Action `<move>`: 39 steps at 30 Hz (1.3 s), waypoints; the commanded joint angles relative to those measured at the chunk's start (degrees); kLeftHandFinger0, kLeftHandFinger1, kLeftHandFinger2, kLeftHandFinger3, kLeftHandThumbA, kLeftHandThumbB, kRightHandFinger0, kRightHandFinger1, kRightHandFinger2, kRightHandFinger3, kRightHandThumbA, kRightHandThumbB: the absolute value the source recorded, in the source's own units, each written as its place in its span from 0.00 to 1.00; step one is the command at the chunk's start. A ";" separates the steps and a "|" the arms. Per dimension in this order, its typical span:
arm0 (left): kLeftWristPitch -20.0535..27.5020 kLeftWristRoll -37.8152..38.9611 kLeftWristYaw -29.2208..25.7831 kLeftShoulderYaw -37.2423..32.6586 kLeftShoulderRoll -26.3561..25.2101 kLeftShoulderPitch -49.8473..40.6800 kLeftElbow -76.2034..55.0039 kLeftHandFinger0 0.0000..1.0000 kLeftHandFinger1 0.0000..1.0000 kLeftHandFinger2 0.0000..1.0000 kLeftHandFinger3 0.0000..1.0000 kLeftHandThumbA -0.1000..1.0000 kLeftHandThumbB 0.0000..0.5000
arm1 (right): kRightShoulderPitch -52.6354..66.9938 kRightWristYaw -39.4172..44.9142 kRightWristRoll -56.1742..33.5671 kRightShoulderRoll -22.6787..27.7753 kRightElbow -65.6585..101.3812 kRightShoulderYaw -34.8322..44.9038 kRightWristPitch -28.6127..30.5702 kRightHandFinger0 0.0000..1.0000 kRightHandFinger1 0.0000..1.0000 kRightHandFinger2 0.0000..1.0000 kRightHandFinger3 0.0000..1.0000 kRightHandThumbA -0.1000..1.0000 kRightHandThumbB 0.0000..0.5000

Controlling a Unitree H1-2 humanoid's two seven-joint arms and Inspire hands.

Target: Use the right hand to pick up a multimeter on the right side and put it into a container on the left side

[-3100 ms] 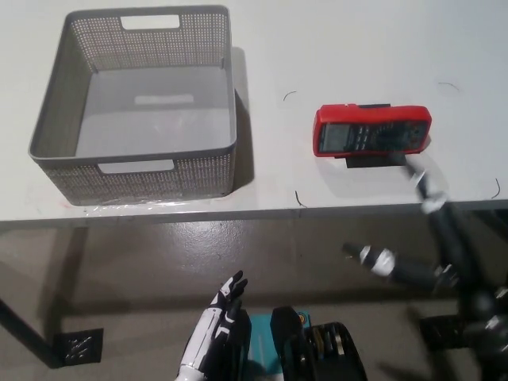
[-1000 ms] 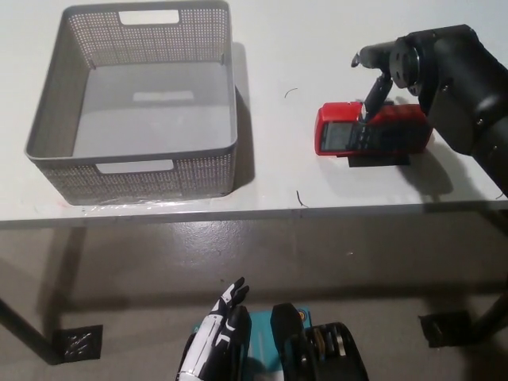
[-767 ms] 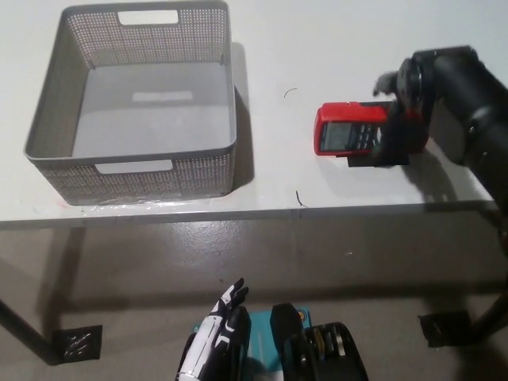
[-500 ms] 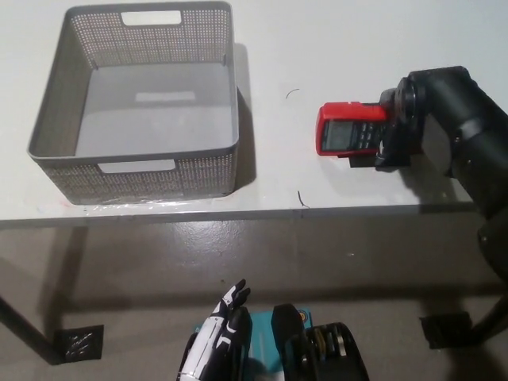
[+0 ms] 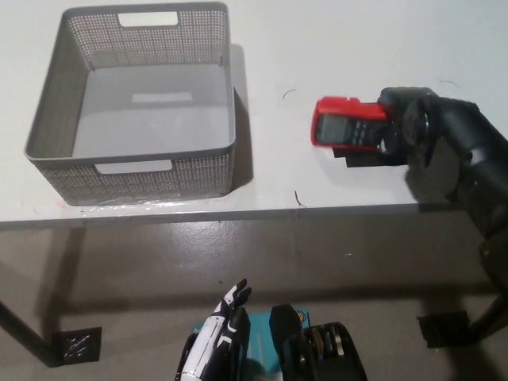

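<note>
My right hand (image 5: pixel 401 127) closed around red multimeter (image 5: pixel 343 129), its screen end sticking out left of my grip. Grey container (image 5: pixel 135 103) far left. Left hand (image 5: pixel 216 345) resting low, fingers spread.

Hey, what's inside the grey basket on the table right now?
Nothing shows inside the grey basket: only its bare floor, though the near wall covers a strip of it. The multimeter is outside, in the right hand. Left hand rests low.

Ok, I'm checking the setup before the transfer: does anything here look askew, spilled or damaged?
Nothing stands out. The gray basket sits upright on the table, the red multimeter looks intact in the right robot hand, and the left robot hand rests low.
</note>
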State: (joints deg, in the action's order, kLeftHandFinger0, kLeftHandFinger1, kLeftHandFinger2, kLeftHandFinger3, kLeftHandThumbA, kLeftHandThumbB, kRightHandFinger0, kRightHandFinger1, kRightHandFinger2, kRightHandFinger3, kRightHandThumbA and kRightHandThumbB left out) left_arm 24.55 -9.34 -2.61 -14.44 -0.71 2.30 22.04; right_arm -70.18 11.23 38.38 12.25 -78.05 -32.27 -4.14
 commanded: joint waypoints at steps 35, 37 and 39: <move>2.37 -1.84 -0.39 -2.51 -0.06 -3.27 -1.86 1.00 1.00 1.00 1.00 1.00 0.90 | -2.04 1.93 -49.73 -6.49 -0.41 71.51 -9.54 0.00 0.00 0.55 0.90 0.00 0.37; 2.37 -1.82 -0.35 -2.43 -0.01 -3.15 -1.86 1.00 1.00 1.00 1.00 1.00 0.90 | -2.96 4.29 -50.66 -7.80 0.49 72.34 -10.05 0.00 0.00 0.56 0.90 0.00 0.26; 2.37 -1.38 -0.10 -2.23 0.06 -2.95 -1.65 1.00 1.00 1.00 1.00 1.00 0.90 | -3.90 4.74 -50.23 -8.69 1.40 71.75 -10.44 0.00 0.00 0.55 0.71 0.00 0.27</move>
State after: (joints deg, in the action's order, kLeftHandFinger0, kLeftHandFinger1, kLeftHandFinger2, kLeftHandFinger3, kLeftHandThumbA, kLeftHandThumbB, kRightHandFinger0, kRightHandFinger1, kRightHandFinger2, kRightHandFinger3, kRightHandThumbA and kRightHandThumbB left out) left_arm 24.34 -9.87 -2.16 -16.02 -0.85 -0.77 22.08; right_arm -65.43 6.75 0.17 9.26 -79.88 36.21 -8.83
